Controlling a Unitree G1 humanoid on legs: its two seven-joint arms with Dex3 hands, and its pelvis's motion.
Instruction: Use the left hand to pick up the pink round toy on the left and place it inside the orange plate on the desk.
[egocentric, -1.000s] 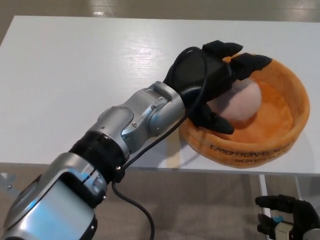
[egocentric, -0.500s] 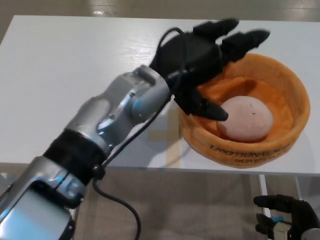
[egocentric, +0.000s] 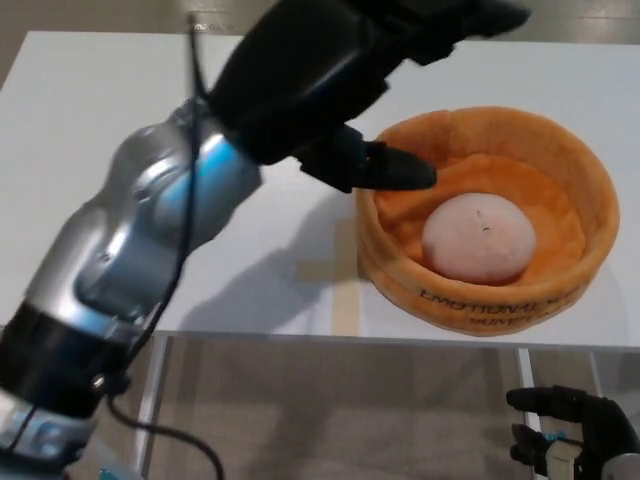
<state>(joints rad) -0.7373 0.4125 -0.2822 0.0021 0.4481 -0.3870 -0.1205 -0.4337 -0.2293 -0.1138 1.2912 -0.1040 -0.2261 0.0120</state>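
One pink round toy (egocentric: 478, 238) lies inside the one orange plate (egocentric: 560, 160), a soft, high-walled dish that sits near the front edge of the white desk (egocentric: 100, 130). Nothing else rests on the desk. Dark lettering runs along the plate's front wall, but it is too blurred and curved to read with certainty. The left hand (egocentric: 340, 70) hangs above the desk just left of the plate, empty, its fingers spread apart; the thumb (egocentric: 385, 168) reaches over the plate's left rim without touching the toy. The silver left forearm (egocentric: 150, 240) crosses the left half of the view and hides part of the desk behind it. The right hand (egocentric: 570, 435) shows low at the bottom right, below the desk's edge, holding nothing, its fingers loosely curled and apart.
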